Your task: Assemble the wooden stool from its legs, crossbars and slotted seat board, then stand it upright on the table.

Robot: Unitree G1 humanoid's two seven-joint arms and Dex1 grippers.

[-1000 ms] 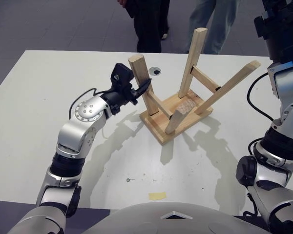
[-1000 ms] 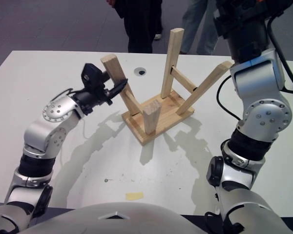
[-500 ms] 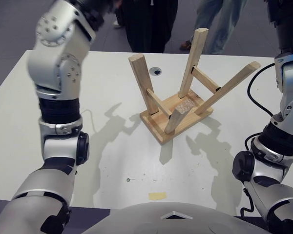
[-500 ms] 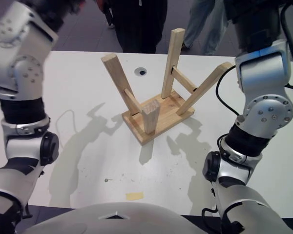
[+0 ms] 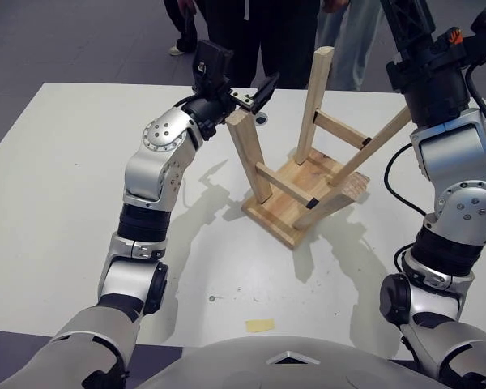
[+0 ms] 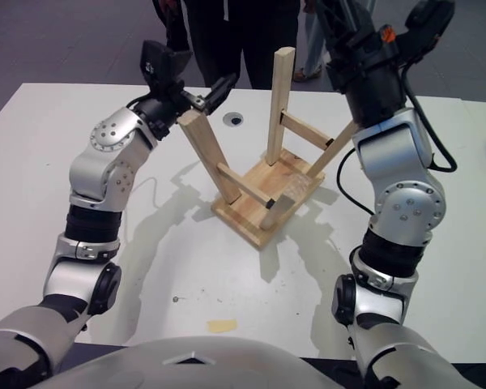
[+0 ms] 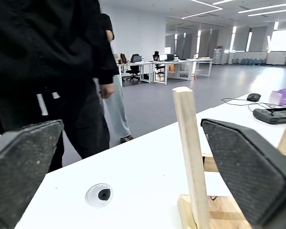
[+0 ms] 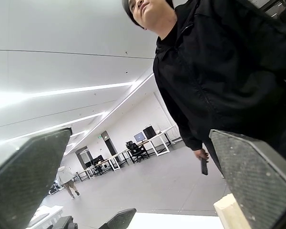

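Left gripper (image 7: 132, 125) and right gripper (image 8: 140, 131) gape empty by the upturned square-legged wooden stool (image 5: 304, 174).

The stool (image 5: 296, 190) is pale bare wood, matt, its grain showing. The surface (image 5: 57, 178) is smooth matt white. The left gripper (image 7: 133, 129) has black, finely rough pads (image 7: 243, 162).

The stool (image 5: 282, 181) is pale honey-coloured wood with faint grain. The counter (image 5: 57, 162) is plain white, with a yellow scrap (image 5: 260, 325) at lower centre. The left claw (image 5: 236, 77) and right claw (image 8: 143, 181) are black, finely grained.
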